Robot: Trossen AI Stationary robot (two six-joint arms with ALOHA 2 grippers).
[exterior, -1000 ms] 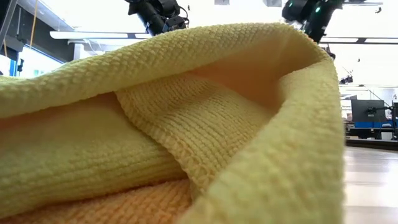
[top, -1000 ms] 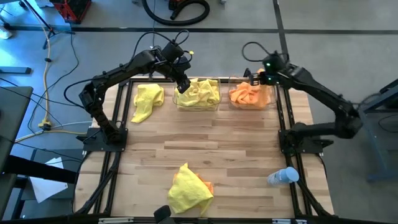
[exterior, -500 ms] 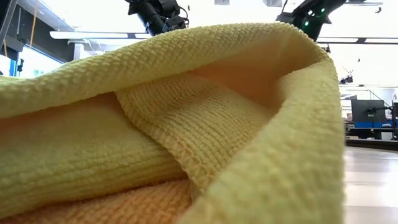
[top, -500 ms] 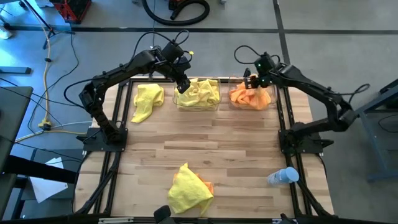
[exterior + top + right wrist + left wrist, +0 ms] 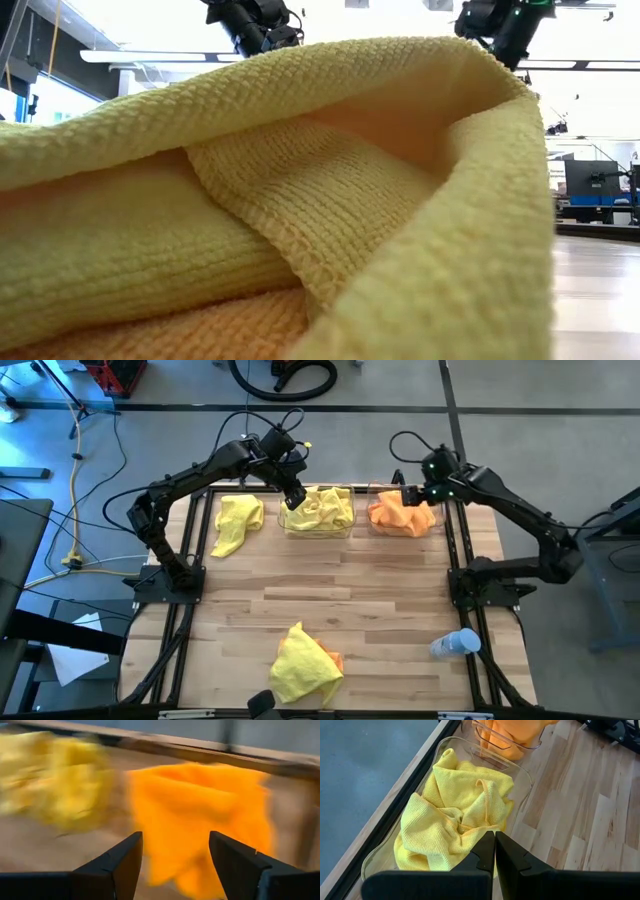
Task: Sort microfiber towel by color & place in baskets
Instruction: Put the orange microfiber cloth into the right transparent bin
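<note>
Two clear baskets stand at the table's far edge. The left basket [image 5: 346,532] holds yellow towels [image 5: 455,815]; the right basket [image 5: 438,525] holds orange towels [image 5: 398,513]. My left gripper [image 5: 494,837] hangs shut over the left end of the yellow basket, nothing between its fingers. My right gripper [image 5: 175,850] stands open just above the orange towels [image 5: 200,815], apart from them. A loose yellow towel [image 5: 237,522] lies flat left of the baskets. Another yellow towel [image 5: 303,665] lies on an orange one [image 5: 337,658] at the near edge.
A small light-blue bottle [image 5: 455,644] lies near the table's right near corner. The middle of the wooden table [image 5: 340,585] is bare. The near yellow towel [image 5: 300,200] fills the low view. Cables and floor surround the table.
My right gripper has opened over the right basket and let go of an orange towel, which now lies heaped on the others there. The gripper has swung slightly left and back toward the right. My left arm has kept still.
</note>
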